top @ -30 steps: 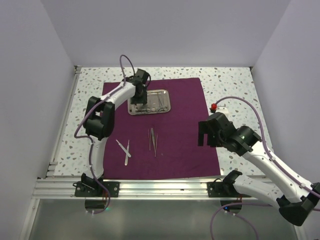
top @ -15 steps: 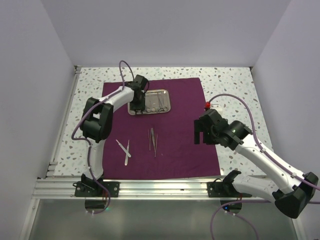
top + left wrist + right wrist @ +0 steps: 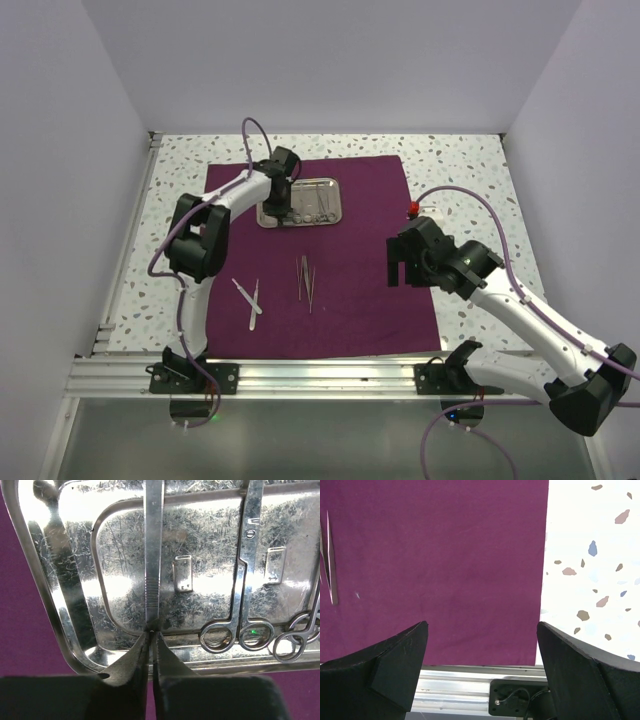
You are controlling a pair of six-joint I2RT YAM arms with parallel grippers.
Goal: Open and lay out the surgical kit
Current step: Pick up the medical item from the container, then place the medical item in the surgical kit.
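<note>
The maroon cloth (image 3: 360, 200) lies spread flat on the table. The steel tray (image 3: 335, 200) sits on its far middle. My left gripper (image 3: 283, 192) is down in the tray's left part. In the left wrist view it (image 3: 151, 632) is shut on the near end of flat silver tweezers (image 3: 153, 555) lying crosswise in the tray (image 3: 65, 605). Scissor-handled forceps (image 3: 241, 605) lie to their right. Two pairs of thin tweezers (image 3: 306, 278) (image 3: 251, 298) lie on the cloth nearer me. My right gripper (image 3: 400, 262) hovers open and empty over the cloth's right edge (image 3: 470, 555).
The speckled table (image 3: 590, 555) shows right of the cloth. An aluminium rail (image 3: 455, 682) with the arm mounts runs along the near edge. White walls close in the left, back and right. A second ring-handled tool (image 3: 295, 635) lies at the tray's right.
My left gripper has settled lower into the tray's left part. My right arm has shifted a little left and away from me, then stayed still.
</note>
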